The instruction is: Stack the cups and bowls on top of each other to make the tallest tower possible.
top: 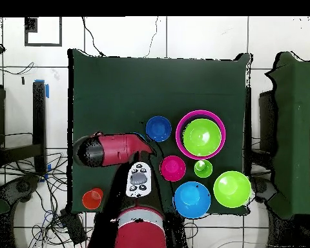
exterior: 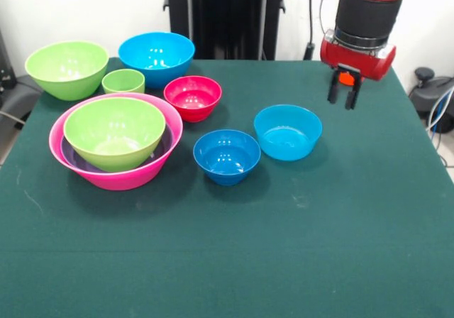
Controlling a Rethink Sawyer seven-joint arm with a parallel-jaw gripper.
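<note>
A: Bowls: glossy lime-green plastic bowl [exterior: 114,131] nested in wide purple, inside huge pink bowl [exterior: 135,177] — widest lowest, counter's [exterior: 298,261] side.

B: End effector [exterior: 342,94]?

A: Slightly parted, empty, hanging above counter, beyond round teal plastic bowl [exterior: 287,131].

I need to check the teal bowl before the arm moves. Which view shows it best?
The front view: the teal bowl sits in the open beside the small blue bowl. In the overhead view the arm covers it, so it does not show.
</note>
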